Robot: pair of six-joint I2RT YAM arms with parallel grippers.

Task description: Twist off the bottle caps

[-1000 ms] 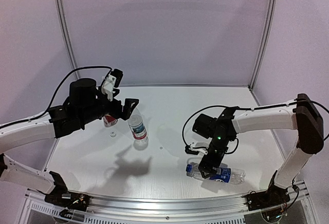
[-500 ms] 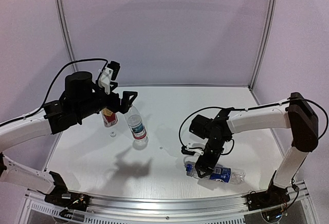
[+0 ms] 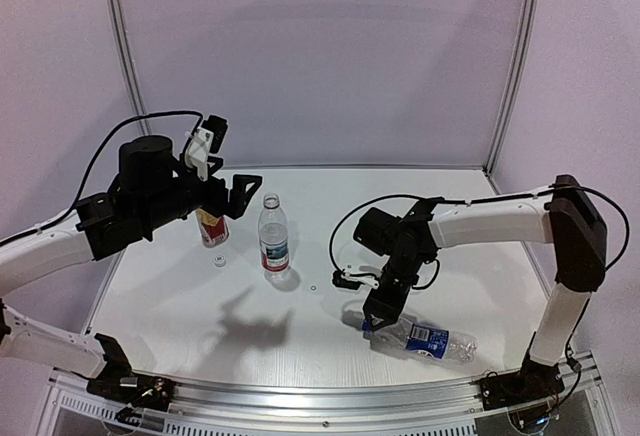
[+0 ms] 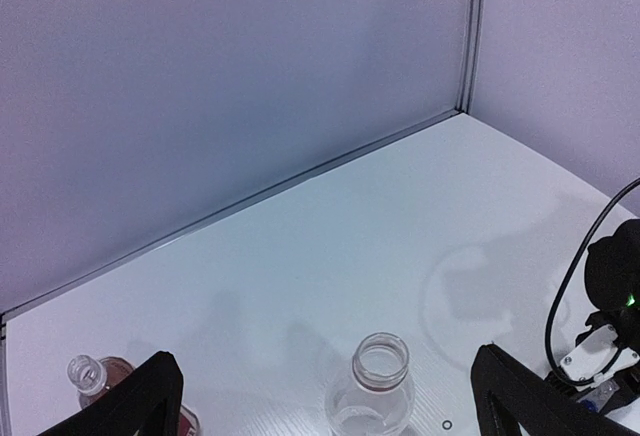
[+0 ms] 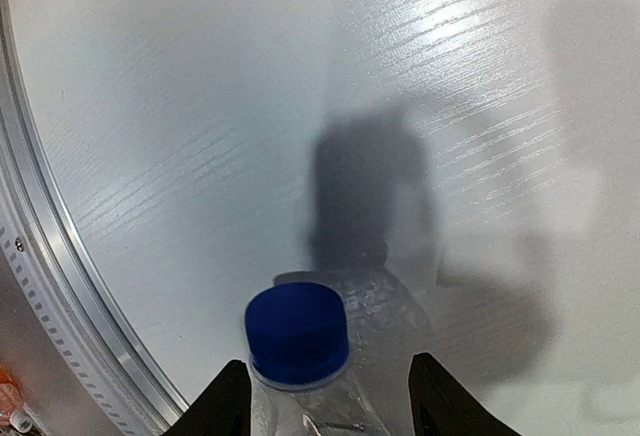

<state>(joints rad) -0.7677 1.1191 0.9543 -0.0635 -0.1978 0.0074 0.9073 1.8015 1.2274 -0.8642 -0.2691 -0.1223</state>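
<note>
Left gripper (image 4: 327,361): we log jaws spread wide, holding nothing. Right gripper (image 5: 330,371): fingers close on either side of the blue-capped bottle (image 5: 352,398); we cannot tell whether it is clamped.

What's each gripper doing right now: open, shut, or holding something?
Left gripper: open, holding nothing.
Right gripper: jaws straddle the lying bottle just below its blue cap; whether they grip it cannot be told.
</note>
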